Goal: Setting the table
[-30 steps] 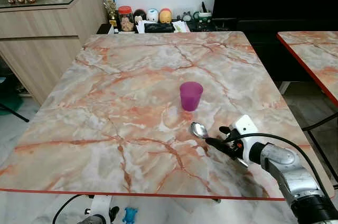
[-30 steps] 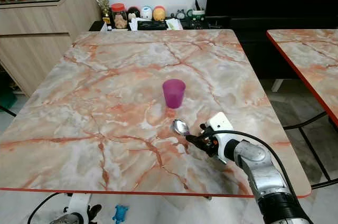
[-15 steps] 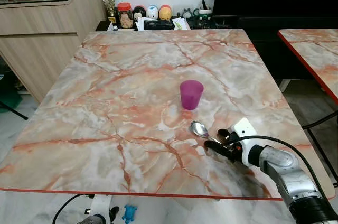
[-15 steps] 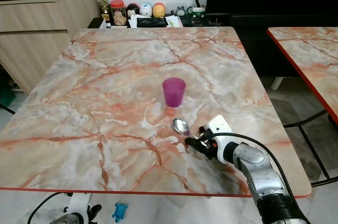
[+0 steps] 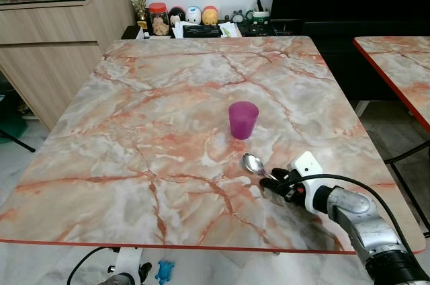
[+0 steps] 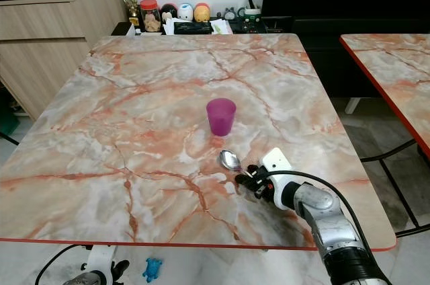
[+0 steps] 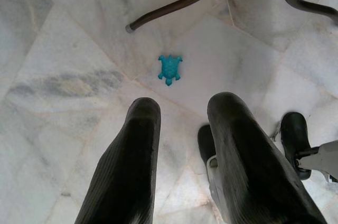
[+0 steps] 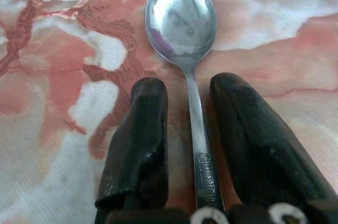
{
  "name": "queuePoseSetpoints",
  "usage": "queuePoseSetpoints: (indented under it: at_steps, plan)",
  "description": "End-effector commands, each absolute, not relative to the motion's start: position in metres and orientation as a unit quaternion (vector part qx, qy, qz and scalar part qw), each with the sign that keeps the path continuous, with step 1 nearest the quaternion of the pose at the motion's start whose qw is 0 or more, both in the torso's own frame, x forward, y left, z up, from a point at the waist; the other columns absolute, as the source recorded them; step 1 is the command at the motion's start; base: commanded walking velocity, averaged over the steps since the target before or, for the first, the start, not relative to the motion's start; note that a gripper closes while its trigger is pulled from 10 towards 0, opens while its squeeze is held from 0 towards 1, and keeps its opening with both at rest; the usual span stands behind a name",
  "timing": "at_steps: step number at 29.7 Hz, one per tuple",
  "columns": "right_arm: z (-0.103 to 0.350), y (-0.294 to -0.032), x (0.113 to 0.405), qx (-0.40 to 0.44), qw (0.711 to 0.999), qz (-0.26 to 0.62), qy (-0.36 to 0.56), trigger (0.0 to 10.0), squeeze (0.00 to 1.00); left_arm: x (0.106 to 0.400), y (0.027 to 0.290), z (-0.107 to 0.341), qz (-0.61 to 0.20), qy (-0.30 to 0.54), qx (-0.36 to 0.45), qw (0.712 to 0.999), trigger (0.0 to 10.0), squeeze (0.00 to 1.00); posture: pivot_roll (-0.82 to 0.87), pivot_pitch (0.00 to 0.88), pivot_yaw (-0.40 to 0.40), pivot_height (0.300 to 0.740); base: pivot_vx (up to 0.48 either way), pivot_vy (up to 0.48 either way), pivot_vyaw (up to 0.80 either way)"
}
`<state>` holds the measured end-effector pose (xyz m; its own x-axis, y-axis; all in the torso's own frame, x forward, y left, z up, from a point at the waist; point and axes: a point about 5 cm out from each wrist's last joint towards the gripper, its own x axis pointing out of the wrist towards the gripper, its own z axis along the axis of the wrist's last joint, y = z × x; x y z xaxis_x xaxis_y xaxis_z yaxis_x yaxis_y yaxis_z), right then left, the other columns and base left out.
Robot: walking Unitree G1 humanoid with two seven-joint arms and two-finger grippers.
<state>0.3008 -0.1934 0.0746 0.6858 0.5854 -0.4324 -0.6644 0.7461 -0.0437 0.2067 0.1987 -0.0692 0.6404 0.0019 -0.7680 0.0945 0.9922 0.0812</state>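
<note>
Right arm: reaches forward low over the counter [image 5: 134, 130], wrist near level
Right end effector [image 8: 188, 89]: fingers parted, one on each side of the spoon [image 8: 182, 23] handle
Left arm: hangs idle
Left end effector [image 7: 182, 109]: fingers apart, pointing at the floor

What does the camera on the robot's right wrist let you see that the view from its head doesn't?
The right wrist view alone shows lettering stamped on the spoon handle, which lies in the gap between the right gripper fingers without touching them. The head view alone shows the purple cup beyond the spoon, and the cabinet beside the table. Both show the spoon lying on the marble top.
</note>
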Motion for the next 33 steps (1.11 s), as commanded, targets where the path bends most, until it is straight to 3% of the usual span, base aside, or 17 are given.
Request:
queuePoseSetpoints:
  at_steps: [1, 24, 25, 26, 27, 33]
  plan:
    - [0.069, -0.193, 0.298, -0.102, 0.909, 0.344, 0.212, 0.0, 0.0, 0.201, 0.201, -0.073, -0.022, 0.435, 0.057, 0.898, 10.0, 0.0, -0.02, 0.008, 0.034, 0.74, 0.0, 0.0, 0.0]
    - [0.072, -0.187, 0.299, -0.107, 0.911, 0.346, 0.197, 0.0, 0.0, 0.196, 0.201, -0.075, -0.02, 0.442, 0.061, 0.895, 10.0, 0.0, -0.02, 0.01, 0.034, 0.74, 0.0, 0.0, 0.0]
    - [0.077, -0.184, 0.302, -0.104, 0.918, 0.341, 0.175, 4.2, 0.0, 0.195, 0.2, -0.076, -0.02, 0.443, 0.06, 0.894, 10.0, 0.0, -0.02, 0.011, 0.034, 0.74, 0.0, 0.0, 0.0]
    - [0.081, -0.182, 0.304, -0.102, 0.923, 0.337, 0.159, 4.2, 0.0, 0.195, 0.2, -0.076, -0.02, 0.443, 0.06, 0.894, 10.0, 0.0, -0.02, 0.011, 0.034, 0.74, 0.0, 0.0, 0.0]
    - [0.087, -0.178, 0.305, -0.093, 0.925, 0.341, 0.138, 10.0, 0.0, 0.194, 0.199, -0.076, -0.02, 0.444, 0.06, 0.894, 10.0, 0.0, -0.02, 0.011, 0.035, 0.74, 0.0, 0.0, 0.0]
    - [0.102, -0.165, 0.305, -0.076, 0.927, 0.355, 0.091, 10.0, 0.0, 0.194, 0.198, -0.076, -0.021, 0.445, 0.061, 0.893, 10.0, 0.0, -0.02, 0.01, 0.035, 0.74, 0.0, 0.0, 0.0]
